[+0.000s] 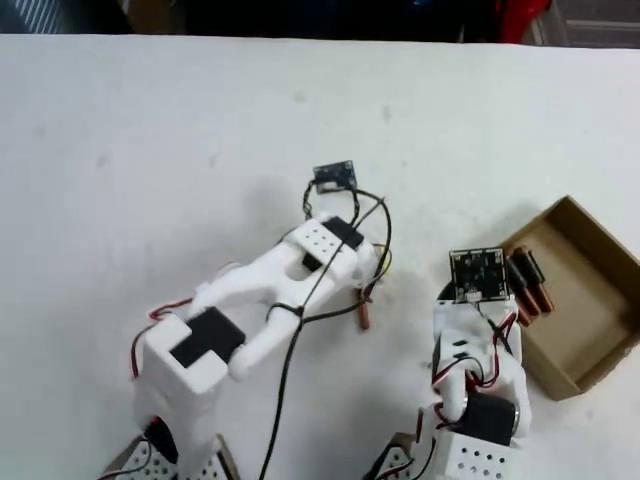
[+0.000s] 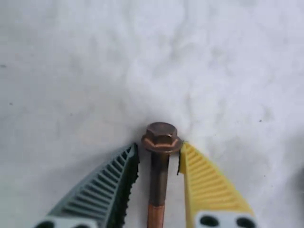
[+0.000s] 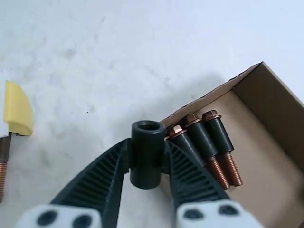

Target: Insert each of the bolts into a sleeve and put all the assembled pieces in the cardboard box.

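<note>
A copper bolt [image 2: 159, 171] with a hex head lies between the grey and yellow fingers [image 2: 204, 185] of my left gripper [image 2: 160, 149], which is open around it just below the head. In the high view the bolt [image 1: 364, 315] sticks out under the left gripper [image 1: 370, 285] at the table's middle. My right gripper [image 3: 147, 149] is shut on a black sleeve [image 3: 146, 156], held upright with its bore showing, just beside the cardboard box [image 3: 266, 109]. Three bolts in sleeves [image 3: 204, 142] lie in the box. The left arm's yellow finger [image 3: 17, 108] and bolt thread [image 3: 4, 166] show nearby.
The cardboard box [image 1: 590, 330] stands at the right of the white table [image 1: 150, 150], with the assembled pieces [image 1: 528, 285] at its near-left wall. The right arm [image 1: 478, 390] stands just left of the box. Cables hang from the left arm [image 1: 260, 300].
</note>
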Tool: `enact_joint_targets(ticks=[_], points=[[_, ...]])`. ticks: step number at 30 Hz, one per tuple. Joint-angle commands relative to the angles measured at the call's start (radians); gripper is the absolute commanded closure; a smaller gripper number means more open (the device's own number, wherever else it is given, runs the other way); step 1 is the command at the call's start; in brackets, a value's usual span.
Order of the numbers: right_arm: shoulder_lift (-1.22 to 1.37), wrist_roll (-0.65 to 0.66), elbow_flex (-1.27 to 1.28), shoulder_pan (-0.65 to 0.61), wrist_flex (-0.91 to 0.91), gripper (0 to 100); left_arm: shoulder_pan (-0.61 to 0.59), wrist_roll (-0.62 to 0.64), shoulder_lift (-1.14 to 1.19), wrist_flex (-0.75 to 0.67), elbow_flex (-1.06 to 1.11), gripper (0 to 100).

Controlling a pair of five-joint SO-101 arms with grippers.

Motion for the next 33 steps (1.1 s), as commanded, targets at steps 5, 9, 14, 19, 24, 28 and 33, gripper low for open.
enact_joint_targets(ticks=[5,9,14,19,24,28,33], points=[[-0.012,0.011,-0.008,0.005,-0.021,98.2,-0.024,0.006,0.01,-0.017,-0.052,84],[-0.012,0.011,-0.008,0.005,-0.021,98.2,-0.024,0.003,0.012,-0.017,-0.051,98],[-0.012,0.011,-0.008,0.005,-0.021,98.2,-0.025,0.002,0.012,-0.015,-0.046,96],[-0.012,0.005,-0.008,-0.002,-0.019,98.2,-0.025,-0.094,0.005,-0.003,-0.048,98],[-0.012,0.003,-0.008,-0.016,-0.019,98.2,-0.031,-0.253,-0.021,0.095,-0.057,98],[-0.012,0.003,-0.008,-0.076,-0.019,98.2,-0.079,-0.411,-0.114,0.173,-0.052,98],[-0.01,0.003,-0.006,-0.15,-0.019,98.2,-0.134,-0.537,-0.225,0.296,-0.049,98]])
